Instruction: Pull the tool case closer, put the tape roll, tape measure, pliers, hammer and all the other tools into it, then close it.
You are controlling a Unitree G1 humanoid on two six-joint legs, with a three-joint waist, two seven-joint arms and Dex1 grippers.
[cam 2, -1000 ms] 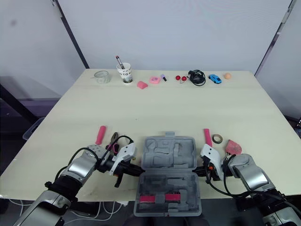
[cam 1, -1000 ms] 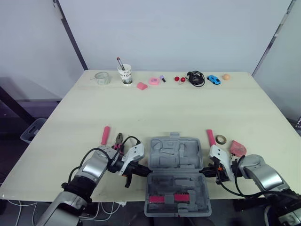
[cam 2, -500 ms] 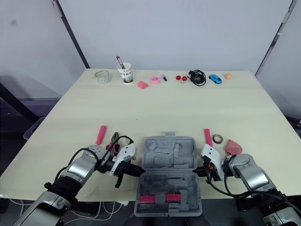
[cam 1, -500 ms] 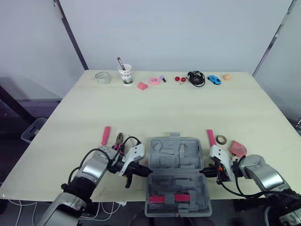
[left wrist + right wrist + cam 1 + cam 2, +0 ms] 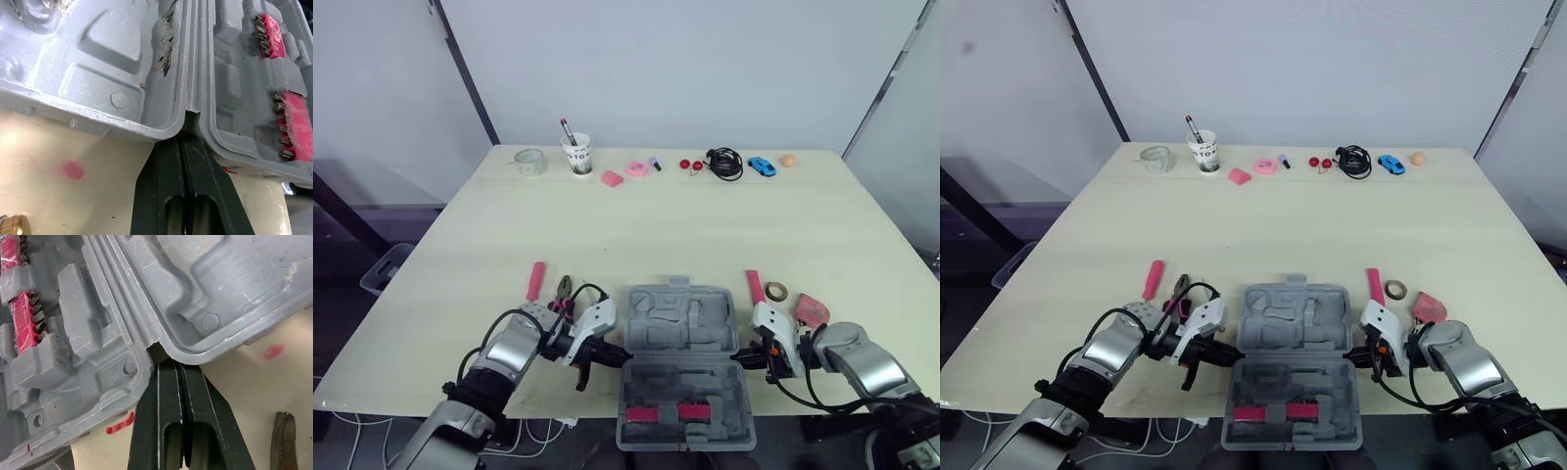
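Observation:
The grey tool case (image 5: 680, 328) lies open at the table's front edge, its base half (image 5: 683, 392) hanging over the edge with pink bit strips (image 5: 671, 414) inside. My left gripper (image 5: 619, 354) is shut, its tips pressed into the case's left hinge notch (image 5: 186, 117). My right gripper (image 5: 741, 359) is also shut, against the right hinge notch (image 5: 156, 352). Pliers (image 5: 562, 290) and a pink-handled tool (image 5: 535, 281) lie left of the case. To its right are another pink handle (image 5: 755, 286), a tape roll (image 5: 775, 291) and a pink tape measure (image 5: 811, 309).
Along the table's far edge stand a glass jar (image 5: 528, 161), a paper cup (image 5: 576, 155) with a pen, a pink wedge (image 5: 612, 178), a pink roll (image 5: 637, 169), red balls (image 5: 690, 164), a black cable (image 5: 725, 163), a blue toy car (image 5: 762, 166) and an orange ball (image 5: 788, 160).

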